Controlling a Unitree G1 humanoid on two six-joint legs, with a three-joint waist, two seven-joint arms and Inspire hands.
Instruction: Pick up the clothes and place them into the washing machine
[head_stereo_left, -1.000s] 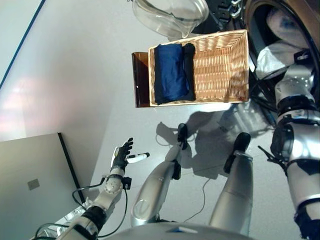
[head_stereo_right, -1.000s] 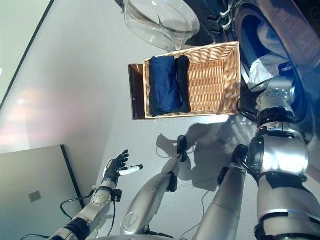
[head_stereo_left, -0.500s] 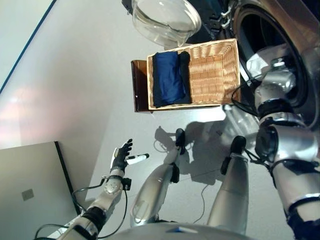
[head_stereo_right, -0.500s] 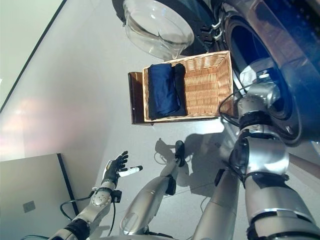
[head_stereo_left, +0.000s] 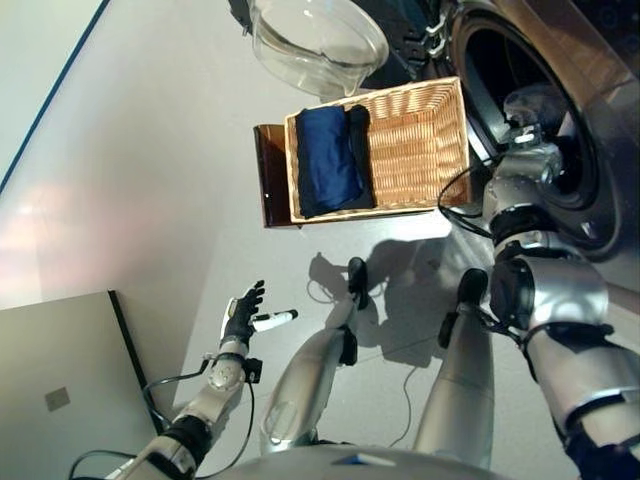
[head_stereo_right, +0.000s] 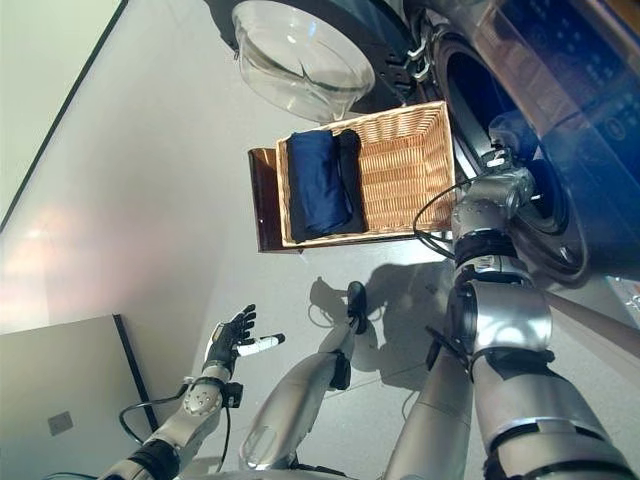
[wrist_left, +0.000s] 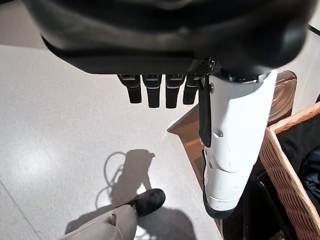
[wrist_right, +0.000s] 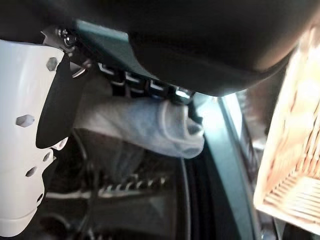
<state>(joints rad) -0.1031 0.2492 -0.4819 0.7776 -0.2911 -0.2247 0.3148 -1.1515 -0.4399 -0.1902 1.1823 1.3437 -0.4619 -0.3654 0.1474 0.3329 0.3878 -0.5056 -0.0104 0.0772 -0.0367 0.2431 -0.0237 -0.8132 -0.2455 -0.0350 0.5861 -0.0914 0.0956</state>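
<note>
Right robot hand (wrist_right: 125, 75) is open near pale cloth (wrist_right: 150, 127) inside washer (head_stereo_right: 520, 150).

brown stand (head_stereo_left: 273, 176): beside wicker basket | grey panel (head_stereo_left: 60, 390): lying on floor (head_stereo_left: 150, 170), lower left

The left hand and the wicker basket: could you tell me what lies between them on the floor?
Only bare grey floor lies between the left hand and the wicker basket, as the left eye view shows.
</note>
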